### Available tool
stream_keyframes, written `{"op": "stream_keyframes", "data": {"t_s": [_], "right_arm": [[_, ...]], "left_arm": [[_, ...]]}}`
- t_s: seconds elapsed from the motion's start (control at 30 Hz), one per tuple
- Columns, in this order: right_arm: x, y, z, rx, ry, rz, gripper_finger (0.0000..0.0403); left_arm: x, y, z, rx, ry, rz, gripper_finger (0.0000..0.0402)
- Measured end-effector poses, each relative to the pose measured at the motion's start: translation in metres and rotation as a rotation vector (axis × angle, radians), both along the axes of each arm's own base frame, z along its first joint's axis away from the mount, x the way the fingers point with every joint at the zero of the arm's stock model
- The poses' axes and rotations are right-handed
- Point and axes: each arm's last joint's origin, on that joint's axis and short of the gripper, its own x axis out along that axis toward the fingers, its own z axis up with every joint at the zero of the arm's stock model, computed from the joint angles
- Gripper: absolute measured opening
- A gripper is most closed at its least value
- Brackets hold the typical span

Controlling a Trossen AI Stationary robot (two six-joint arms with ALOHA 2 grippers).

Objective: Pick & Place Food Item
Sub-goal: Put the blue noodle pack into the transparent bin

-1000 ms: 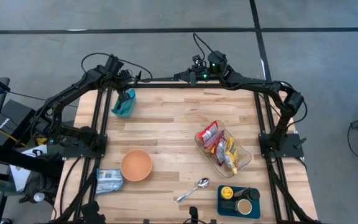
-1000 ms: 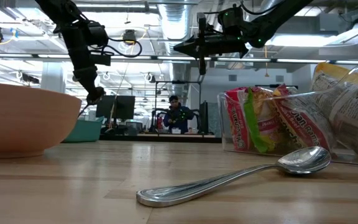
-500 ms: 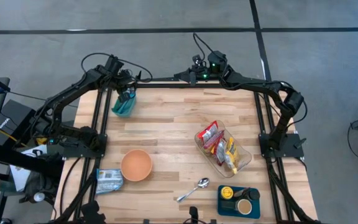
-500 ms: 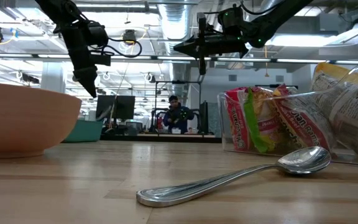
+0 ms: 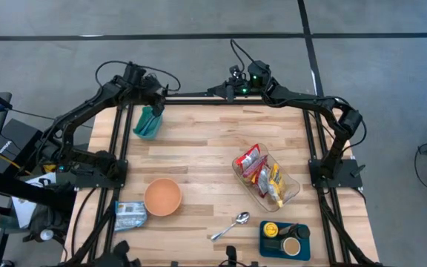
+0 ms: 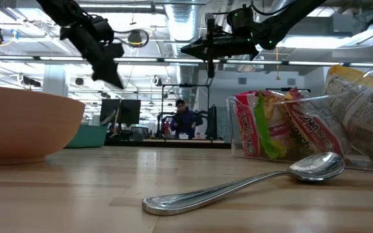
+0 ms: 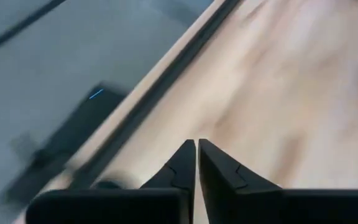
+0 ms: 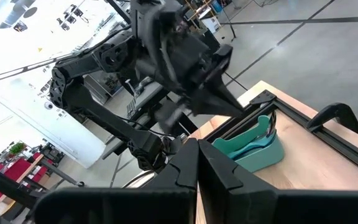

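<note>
Several food packets [image 5: 262,169] lie in a clear container [image 5: 286,194] on the right of the wooden table; in the low view the red packets [image 6: 271,126] stand behind a spoon [image 6: 238,188]. A teal bin [image 5: 148,123] sits at the far left corner. My left gripper [image 5: 159,104] hangs shut and empty just above that bin's far right side, slanting down [image 6: 120,83]. My right gripper [image 5: 212,92] is shut and empty, held level in the air over the table's far edge. Its wrist view shows the teal bin [image 8: 253,149] and the left arm.
An orange bowl [image 5: 162,196] stands left of the centre. A blue-grey packet [image 5: 130,215] lies at the near left edge. A blue tray [image 5: 284,239] with small items sits at the near right. The spoon [image 5: 230,226] lies near the front edge.
My left gripper has come up a little from the teal bin. It has tipped from pointing nearly straight down to slanting, and has rolled, its fingertips swinging toward the table's right. The right arm has kept still.
</note>
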Motion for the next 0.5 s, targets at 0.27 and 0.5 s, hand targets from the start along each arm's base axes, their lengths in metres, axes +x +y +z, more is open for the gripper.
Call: {"op": "stream_keyframes", "data": {"t_s": [0.27,0.5], "right_arm": [[0.000,0.000,0.000,0.000,0.000,0.000,0.0000],[0.000,0.000,0.000,0.000,0.000,0.000,0.0000]], "left_arm": [[0.022,-0.001,0.025,-0.137,-0.459,-0.183,0.0002],[0.039,-0.009,0.034,-0.099,-0.535,-0.260,0.0001]]}}
